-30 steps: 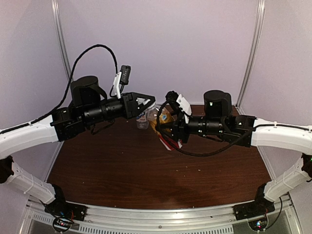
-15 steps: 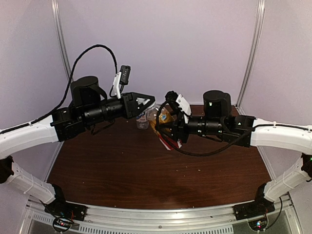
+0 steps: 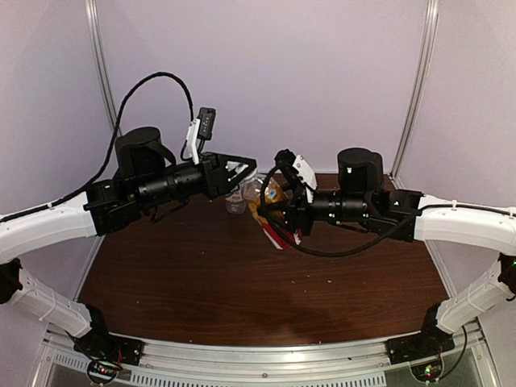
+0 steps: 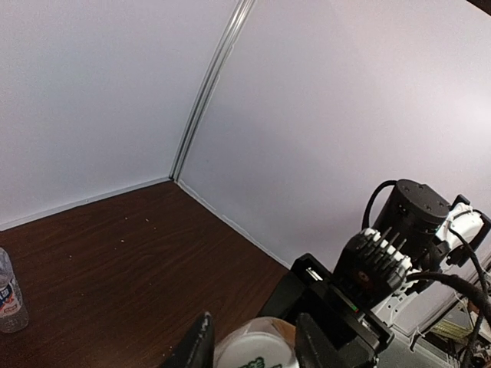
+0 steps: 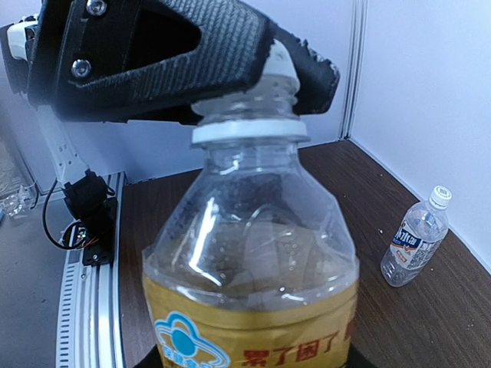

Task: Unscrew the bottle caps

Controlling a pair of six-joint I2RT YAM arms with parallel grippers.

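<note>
My right gripper (image 3: pixel 275 214) is shut on the amber bottle (image 3: pixel 269 196) with the yellow and red label and holds it tilted above the table; the bottle fills the right wrist view (image 5: pixel 249 268). My left gripper (image 3: pixel 244 171) is opening around its white cap (image 5: pixel 281 63) at the bottle's top, and bare neck threads show under the cap. In the left wrist view the cap (image 4: pixel 253 351) sits between the two fingers, with the gripper (image 4: pixel 257 337) opening around it. The clear bottle (image 3: pixel 235 200) with the blue-white label stands upright behind, its white cap (image 5: pixel 439 195) on.
The clear bottle also shows in the right wrist view (image 5: pixel 414 239) and at the left edge of the left wrist view (image 4: pixel 8 295). White walls with metal posts (image 3: pixel 415 89) close the brown table (image 3: pixel 242 282) at the back and sides.
The left gripper has opened slightly while it stays at the bottle's top. The right arm and the bottle hold nearly still.
</note>
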